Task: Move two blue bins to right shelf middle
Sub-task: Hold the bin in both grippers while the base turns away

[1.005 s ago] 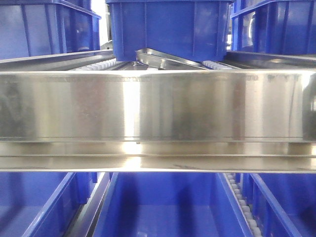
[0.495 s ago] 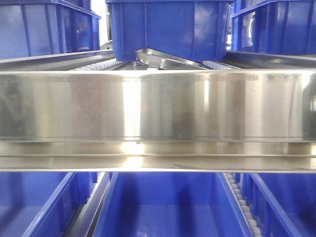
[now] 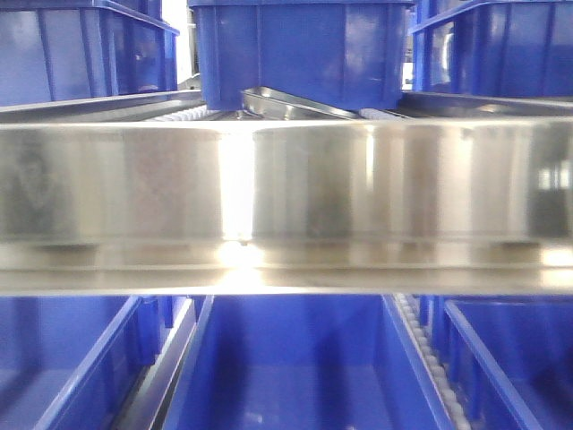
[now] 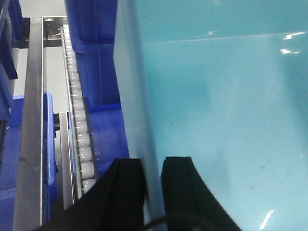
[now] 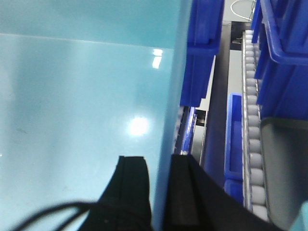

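Left gripper (image 4: 153, 163): jaws clenched across the left wall of the pale cyan bin (image 4: 226, 120). One black finger (image 4: 129, 192) is outside the wall, the other inside over the bin floor.

Right gripper (image 5: 158, 160): same on the opposite wall, jaws grasping it, with the inner finger over the floor and the outer finger outside.

The bin hangs between the two arms, gripped at the rim on both side walls. Only one tub's inside shows in the wrist views, so I can't tell whether a second is nested in it.

Left wrist view: just outside the bin's left wall a white roller track (image 4: 79, 139) runs away from the camera. A steel side rail (image 4: 31, 144) lies beyond it. Dark blue bins (image 4: 96, 57) are ahead, close to the cyan wall.

Right wrist view: a roller lane (image 5: 252, 144) runs off the right wall, with more dark blue bins around it.

Front view, slightly blurred: the shelf's front rail (image 3: 286, 184), brushed steel, spans the frame edge to edge and sits level. Dark blue bins sit on the tier behind it, the middle one set well back from the rail. Lower-tier bins (image 3: 286, 367), also dark blue and open-topped, show under the rail.
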